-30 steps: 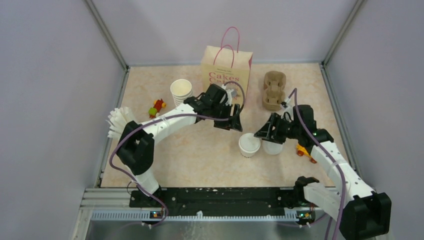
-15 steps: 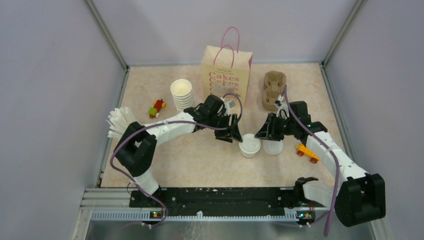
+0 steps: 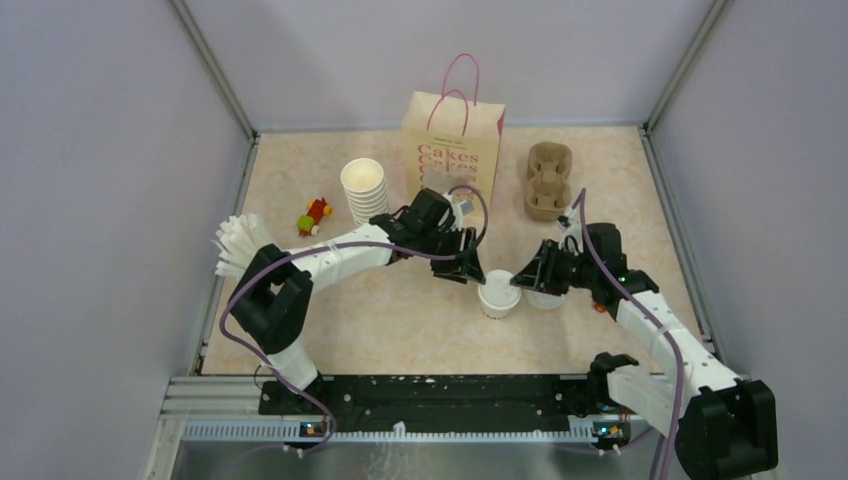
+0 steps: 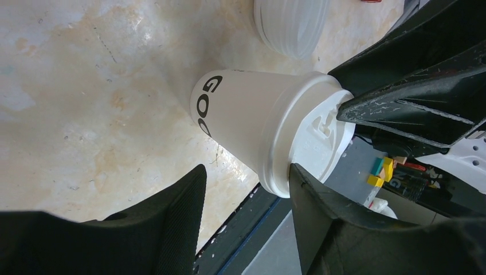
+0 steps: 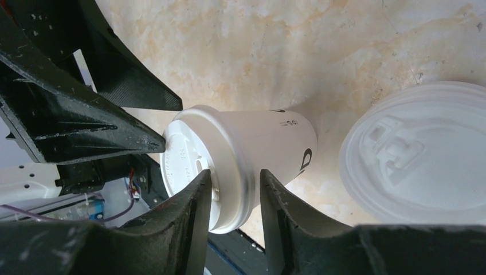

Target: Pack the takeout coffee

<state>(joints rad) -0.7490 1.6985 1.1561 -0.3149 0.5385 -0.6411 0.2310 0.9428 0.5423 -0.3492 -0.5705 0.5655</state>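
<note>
The left gripper (image 4: 246, 171) has its jaws spread wide and holds nothing. The takeout coffee (image 4: 252, 114) stands upright on the table (image 4: 86, 86) directly ahead of the gap, with its lid fitted and its black lettering turned toward this gripper. One finger (image 4: 321, 217) lies close against the lid rim; contact cannot be confirmed.

The right gripper (image 5: 235, 175) meets the cup from the opposite side, so the two tools face each other across it. Its jaws are narrowed to a small gap and the lid rim sits in that gap, with one finger over the lid top and the other outside the cup wall. Whether the rim is clamped cannot be told.

A second white lid (image 5: 418, 154) lies flat just beside the cup, to one side of the right gripper's fingers. Behind the left gripper's wrist, away from the cup, stand a paper bag (image 3: 452, 140) and a stack of cups (image 3: 363, 190).
</note>
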